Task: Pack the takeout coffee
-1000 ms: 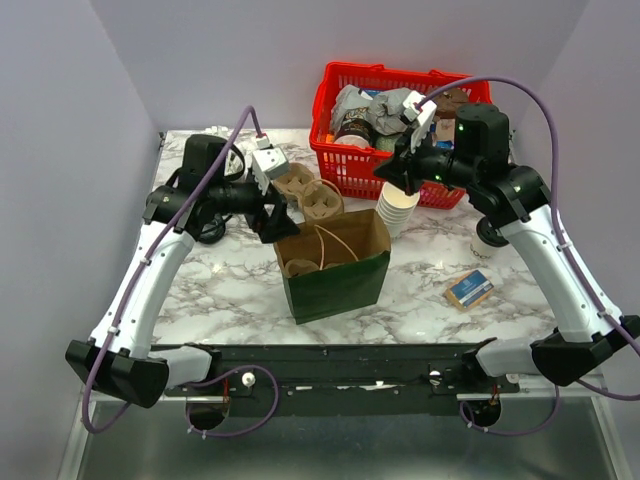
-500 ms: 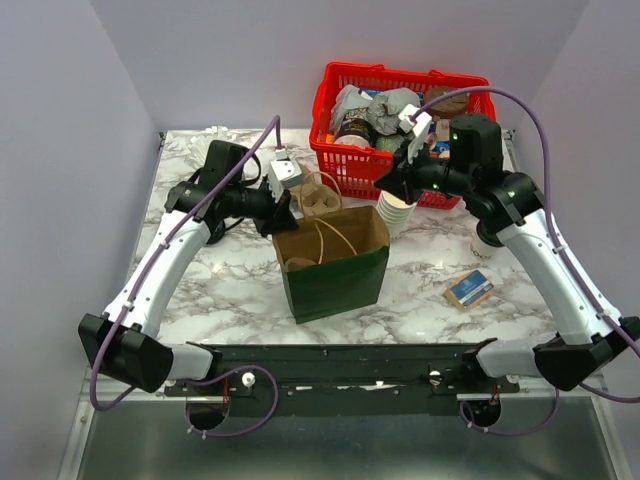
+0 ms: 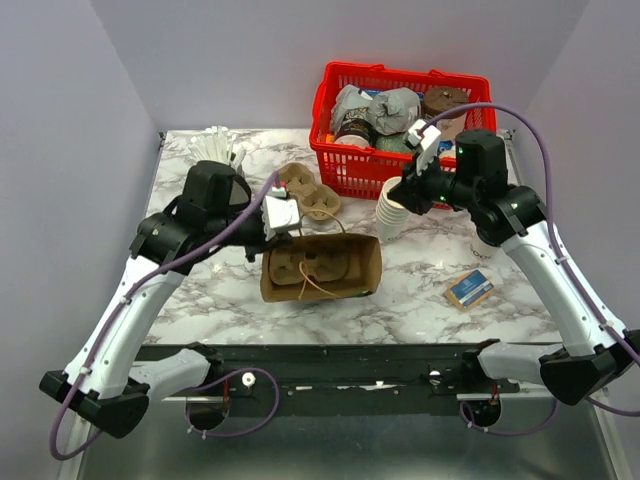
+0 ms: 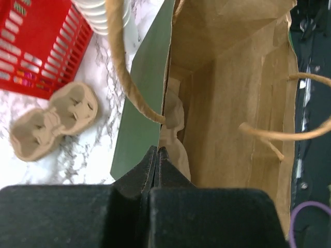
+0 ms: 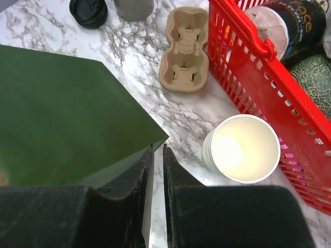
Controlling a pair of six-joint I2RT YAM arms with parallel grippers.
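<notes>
On your left, the left claw is pinched together on the rim of the paper bag, one finger on the green outer face and one on the brown lining. The bag sits in the middle of the marble desk, between the two arms, and is tipped so its open mouth faces up toward the top camera. Its twine handles hang loose, and a pale moulded shape lies inside (it looks like a cup carrier, though you cannot be sure from these views). Just behind the bag, a second cardboard cup carrier lies flat on the desk, apart from the bag. Moving right, a stack of paper cups stands upright just beside the front wall of the red basket, which is packed with wrapped goods. Your right claw hovers above the desk between the bag's green side and the cup stack, its fingers a narrow slit apart with nothing visibly between them. Furthest right, a small blue and orange box lies on the marble, well apart from the bag.
</notes>
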